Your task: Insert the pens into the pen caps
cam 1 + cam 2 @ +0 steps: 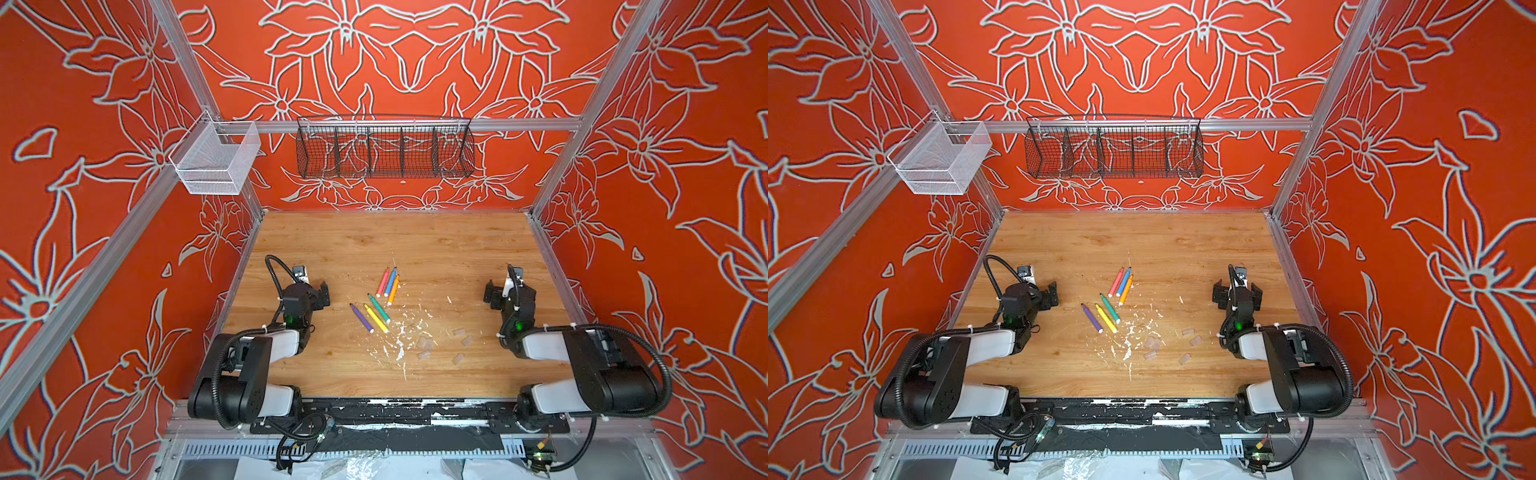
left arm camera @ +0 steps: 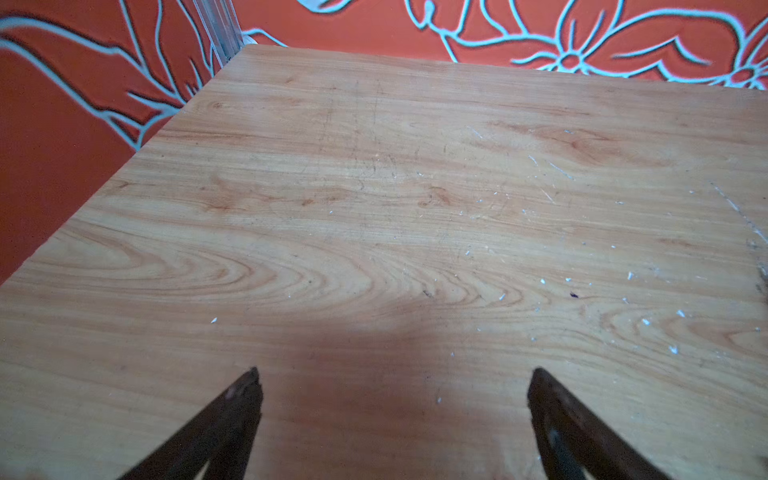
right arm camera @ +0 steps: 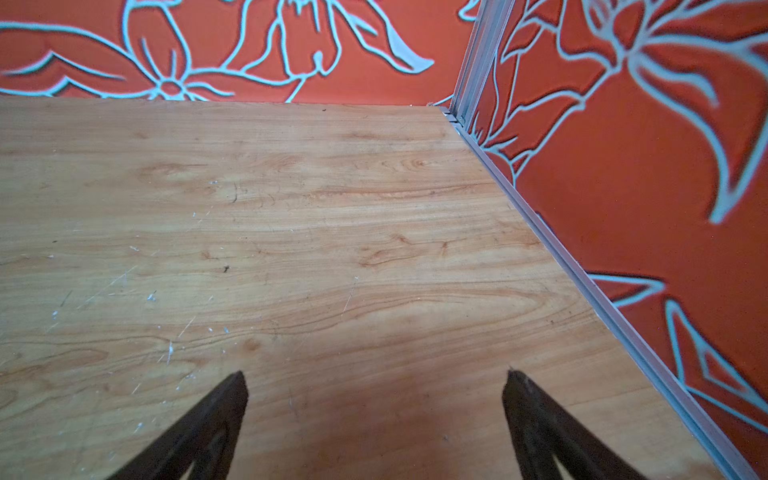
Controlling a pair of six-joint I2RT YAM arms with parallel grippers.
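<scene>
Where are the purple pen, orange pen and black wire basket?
Thin purple plastic marker pen (image 1: 361, 318): in a top view, mid-barrel.
Thin orange plastic marker pen (image 1: 393, 289): in a top view, mid-barrel.
Long black wire basket (image 1: 384, 160): in a top view, front mesh wall.

Tabletop (image 1: 436, 245): wood-grain, matt, scratched, white-flecked. Pens (image 1: 376, 318): smooth coloured plastic. Pen caps (image 1: 459, 332): translucent plastic. Wire basket (image 1: 384, 153): black metal mesh. Frame rail (image 1: 519, 124): bare metal.

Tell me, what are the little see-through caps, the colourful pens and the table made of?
The pen caps look like clear, slightly cloudy plastic: the wood shows through them. The pens seem to be smooth coloured plastic, with bright, even barrels. The table looks like wood, or maybe a wood-print coating: grain lines and knots show all over it.
</scene>
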